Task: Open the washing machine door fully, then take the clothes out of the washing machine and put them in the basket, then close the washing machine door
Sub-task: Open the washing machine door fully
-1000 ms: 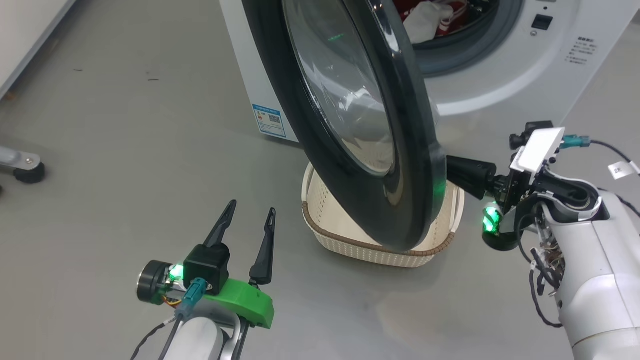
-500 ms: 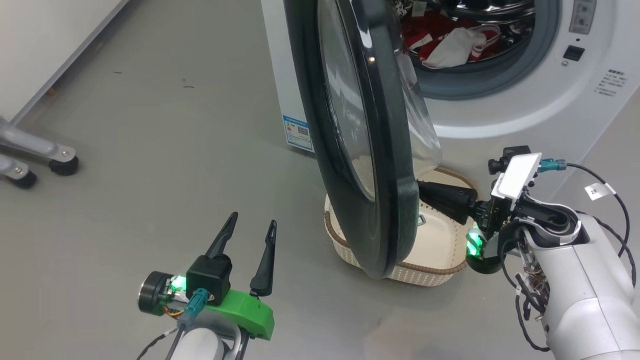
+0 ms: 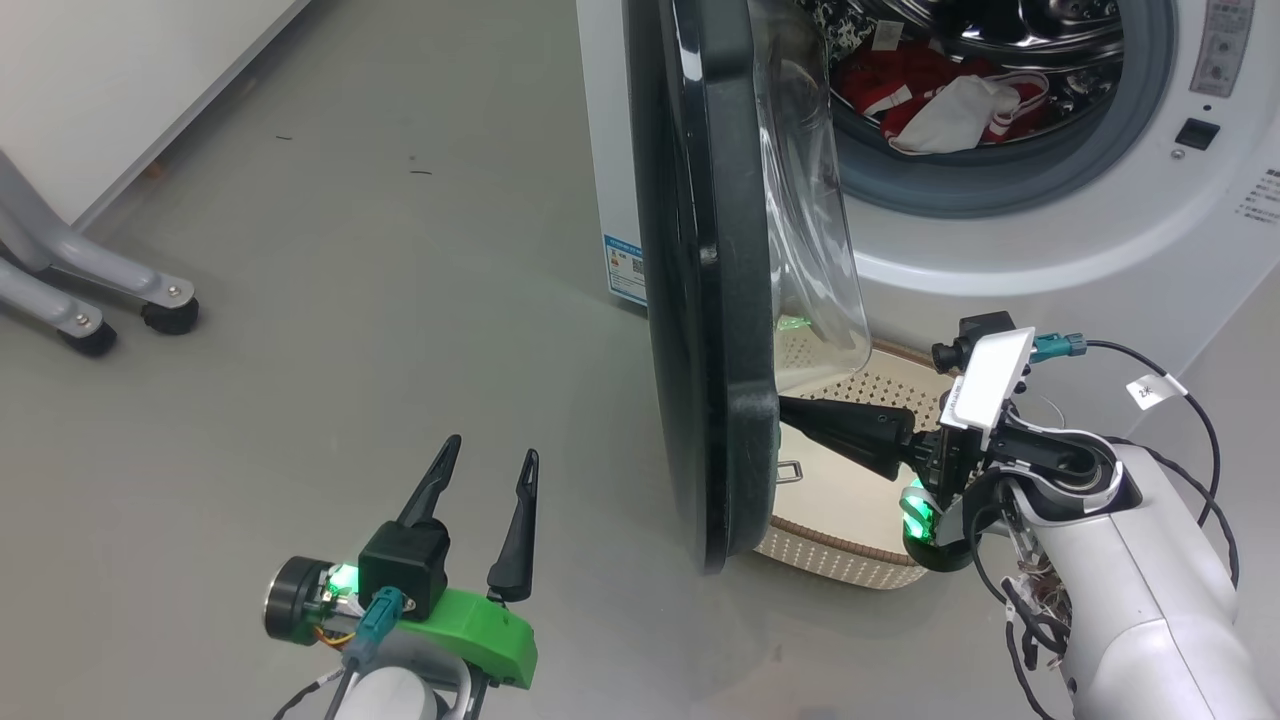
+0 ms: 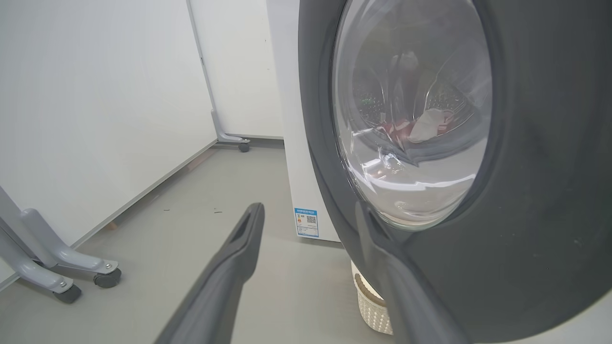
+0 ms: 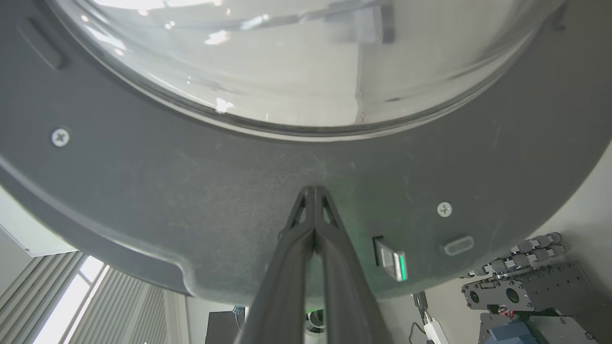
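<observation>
Black door [image 3: 700, 300] stands edge-on, part open; red clothes [image 3: 885, 82] lie in the washing machine [image 3: 1050, 260], cream basket [image 3: 840, 568] below.

The basket [image 3: 842, 568] partly behind the washing machine door [image 3: 700, 300].

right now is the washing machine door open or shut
Open: the washing machine door stands swung out edge-on, leaving the clothes inside exposed.

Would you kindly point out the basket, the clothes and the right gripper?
the basket [image 3: 840, 568]: head view, perforated front wall.
the clothes [image 3: 875, 82]: head view, red fabric.
the right gripper [image 5: 313, 191]: right wrist view, joined fingertips.
</observation>
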